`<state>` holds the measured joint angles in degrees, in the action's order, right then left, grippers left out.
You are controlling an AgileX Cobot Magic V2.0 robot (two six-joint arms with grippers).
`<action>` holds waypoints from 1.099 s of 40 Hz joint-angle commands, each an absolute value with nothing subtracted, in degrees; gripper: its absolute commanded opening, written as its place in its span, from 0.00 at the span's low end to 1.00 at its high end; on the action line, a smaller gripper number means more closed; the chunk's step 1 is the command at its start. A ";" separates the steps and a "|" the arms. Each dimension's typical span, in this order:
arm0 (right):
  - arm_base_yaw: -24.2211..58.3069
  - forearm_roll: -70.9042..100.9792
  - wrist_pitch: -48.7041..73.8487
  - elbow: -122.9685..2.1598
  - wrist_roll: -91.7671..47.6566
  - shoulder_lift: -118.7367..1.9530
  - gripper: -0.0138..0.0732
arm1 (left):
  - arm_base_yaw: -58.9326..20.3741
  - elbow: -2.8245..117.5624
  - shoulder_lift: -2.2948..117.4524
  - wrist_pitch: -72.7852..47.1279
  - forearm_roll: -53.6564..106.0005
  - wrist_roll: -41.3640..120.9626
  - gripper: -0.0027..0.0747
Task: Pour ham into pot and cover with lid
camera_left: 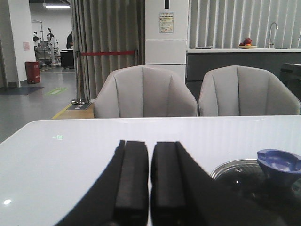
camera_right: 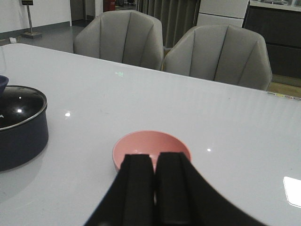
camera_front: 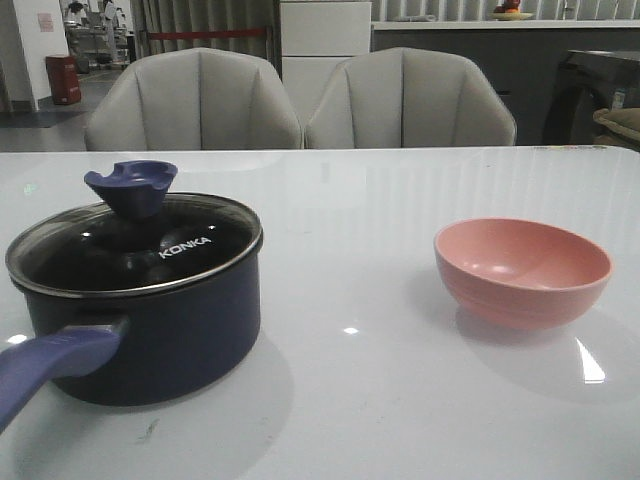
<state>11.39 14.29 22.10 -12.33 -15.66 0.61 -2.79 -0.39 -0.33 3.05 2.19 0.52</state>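
Observation:
The dark blue pot (camera_front: 150,330) stands at the near left of the table, its long handle (camera_front: 50,365) pointing toward me. The glass lid (camera_front: 130,245) with its blue knob (camera_front: 132,187) rests on the pot's rim. No ham shows anywhere; the pot's inside is hidden under the lid. My left gripper (camera_left: 150,146) is shut and holds nothing, with the lid (camera_left: 235,176) beside it. My right gripper (camera_right: 155,157) is also shut and empty, just short of the pink bowl (camera_right: 150,143). The pot (camera_right: 21,136) lies well off to its side. Neither gripper appears in the front view.
The pink bowl (camera_front: 522,272) sits at the right of the glossy white table (camera_front: 350,400), and its visible inside holds nothing. Two grey chairs (camera_front: 195,100) (camera_front: 410,100) stand behind the table's far edge.

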 commanded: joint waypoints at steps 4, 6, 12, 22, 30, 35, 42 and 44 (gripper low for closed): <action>11.42 14.78 17.30 -13.80 -16.09 1.25 0.34 | -2.62 -2.11 -1.61 7.13 2.36 0.00 0.20; 11.42 14.78 17.30 -13.80 -16.09 1.25 0.34 | -2.62 -2.11 -1.61 7.13 2.36 0.00 0.20; 11.36 13.98 16.94 -13.45 -16.09 1.25 0.34 | -2.62 -2.11 -1.61 7.13 2.36 0.00 0.20; 10.49 -3.89 10.04 -9.73 -0.62 1.25 0.34 | -2.62 -2.11 -1.61 7.13 2.36 0.00 0.20; 7.10 -4.37 3.72 -3.47 0.88 1.29 0.34 | -2.62 -2.11 -1.61 7.13 2.36 0.00 0.20; 5.86 -3.71 3.30 -1.24 1.01 1.34 0.34 | -2.62 -2.11 -1.61 7.13 2.36 0.00 0.20; 5.86 -2.92 -2.11 1.77 1.01 1.60 0.34 | -2.62 -2.11 -1.61 7.13 2.36 0.00 0.20; 5.86 -2.11 -2.42 2.10 1.01 1.60 0.34 | -2.62 -2.11 -1.61 7.13 2.36 0.00 0.20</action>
<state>6.29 -3.16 4.49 1.45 0.82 0.61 -2.79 -0.39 -0.33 3.05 2.19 0.52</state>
